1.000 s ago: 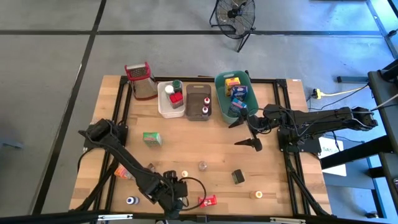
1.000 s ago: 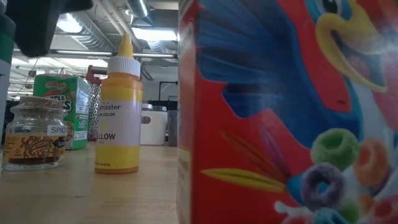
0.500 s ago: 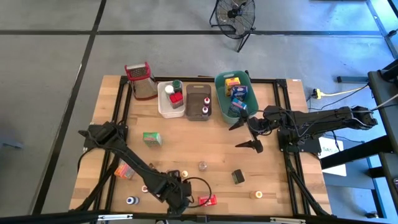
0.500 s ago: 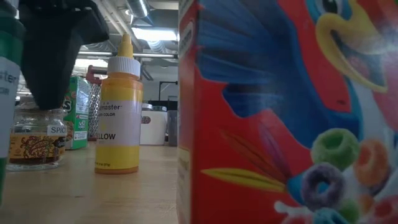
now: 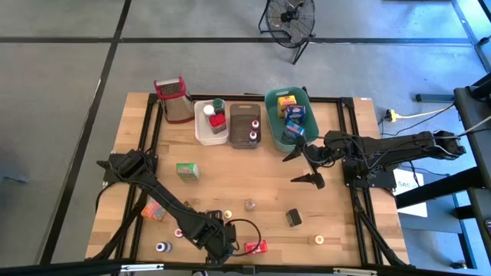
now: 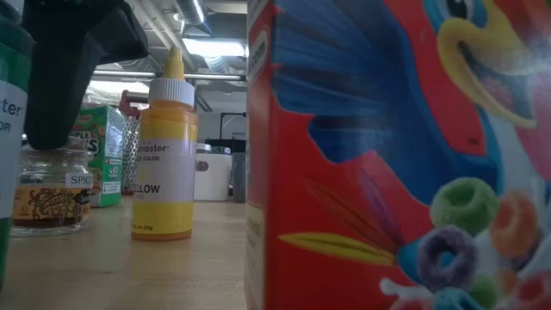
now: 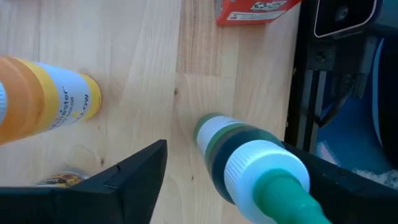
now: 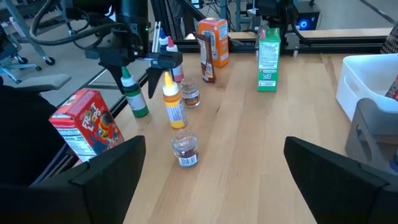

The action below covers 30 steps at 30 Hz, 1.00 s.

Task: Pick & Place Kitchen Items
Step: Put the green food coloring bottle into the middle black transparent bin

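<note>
Grey floor; black fan.

Pale wooden table, glossy plastic yellow bottle, steel grater

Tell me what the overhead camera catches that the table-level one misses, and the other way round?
Only the overhead view shows the three bins, like the teal bin, the floor fan, and the right tool open near the bins. Only the table-level view shows printed labels, such as the cartoon bird on the red cereal box, and the ceiling lights. Both show the yellow bottle and the left arm near the table's front edge.
</note>
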Available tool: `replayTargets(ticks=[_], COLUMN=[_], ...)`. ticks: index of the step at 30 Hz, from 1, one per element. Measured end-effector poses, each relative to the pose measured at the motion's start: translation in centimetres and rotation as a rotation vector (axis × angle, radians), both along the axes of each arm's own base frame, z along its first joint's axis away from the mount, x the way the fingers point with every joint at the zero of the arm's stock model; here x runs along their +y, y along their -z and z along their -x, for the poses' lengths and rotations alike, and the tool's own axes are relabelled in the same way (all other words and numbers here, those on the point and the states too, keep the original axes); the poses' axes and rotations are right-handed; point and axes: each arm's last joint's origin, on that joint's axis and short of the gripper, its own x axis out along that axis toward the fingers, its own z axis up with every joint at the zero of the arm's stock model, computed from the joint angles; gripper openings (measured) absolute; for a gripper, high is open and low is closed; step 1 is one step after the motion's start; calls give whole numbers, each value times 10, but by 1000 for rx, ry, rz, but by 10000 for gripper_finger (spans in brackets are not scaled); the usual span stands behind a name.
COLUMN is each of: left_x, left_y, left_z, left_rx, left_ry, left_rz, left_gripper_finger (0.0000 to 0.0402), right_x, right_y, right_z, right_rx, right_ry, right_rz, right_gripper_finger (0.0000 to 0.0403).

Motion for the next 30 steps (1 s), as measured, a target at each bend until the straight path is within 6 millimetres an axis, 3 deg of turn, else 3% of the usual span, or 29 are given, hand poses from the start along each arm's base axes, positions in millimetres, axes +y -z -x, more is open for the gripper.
replayTargets(ticks=[21, 30], left_x=[0, 0], left_y=[0, 0], left_z=[-1, -1], left_rx=[-3, -5], left_ry=[-4, 18], left_rz=[3, -4], left_gripper_finger=[155, 148], right_x=[0, 0], right_y=[0, 0], right_z=[0, 0], right_rx=[-1, -1], right_ry=[0, 0], right_rz=[0, 0], right_gripper_finger=[385, 385])
